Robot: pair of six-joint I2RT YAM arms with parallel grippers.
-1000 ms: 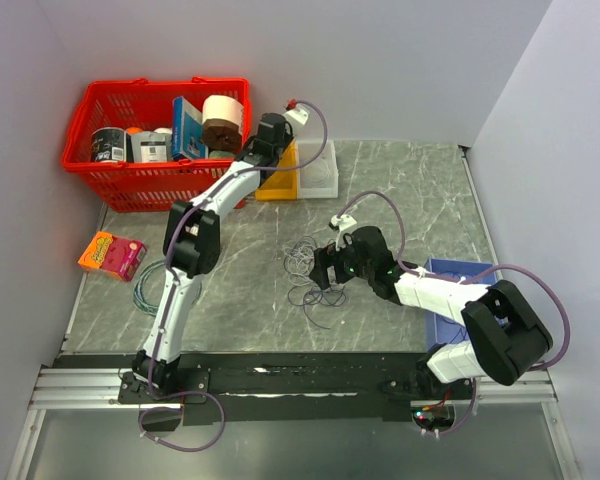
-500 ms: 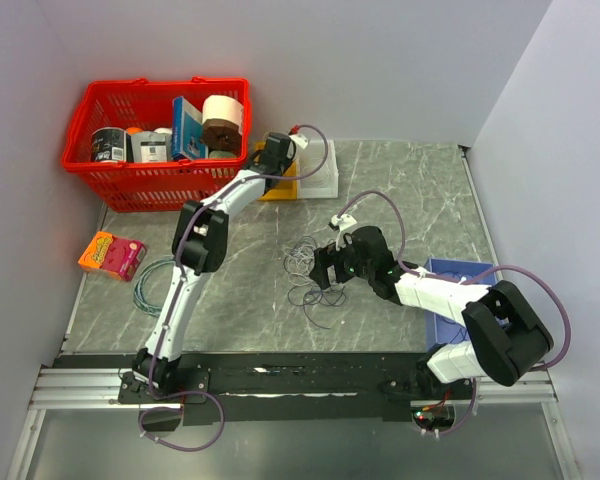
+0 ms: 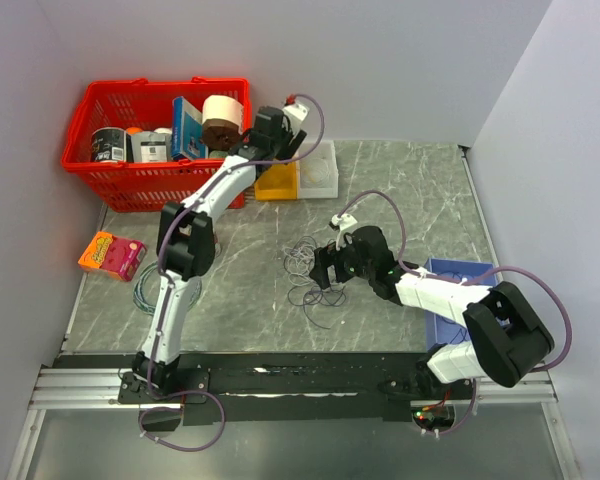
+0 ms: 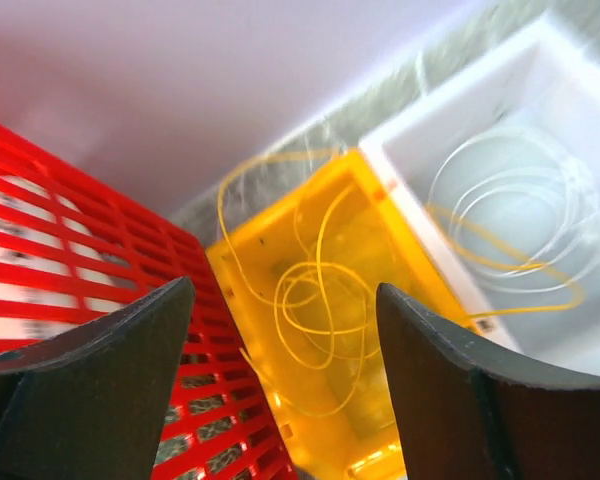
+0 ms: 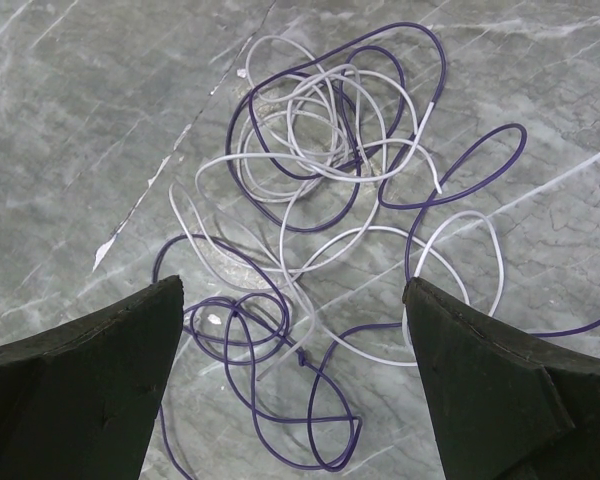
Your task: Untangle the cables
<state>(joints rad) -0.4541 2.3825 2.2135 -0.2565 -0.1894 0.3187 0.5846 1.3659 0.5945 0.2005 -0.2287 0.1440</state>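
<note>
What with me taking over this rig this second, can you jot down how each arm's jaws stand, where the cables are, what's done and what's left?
Left gripper: jaws open, empty, above the yellow bin.
Right gripper: jaws open, empty, over the tangle of purple and pale grey cables on the table.
Done: yellow cable lies in the yellow bin, one loop trailing into the white bin; white cable lies in the white bin.
Left: that tangle is not yet separated.
</note>
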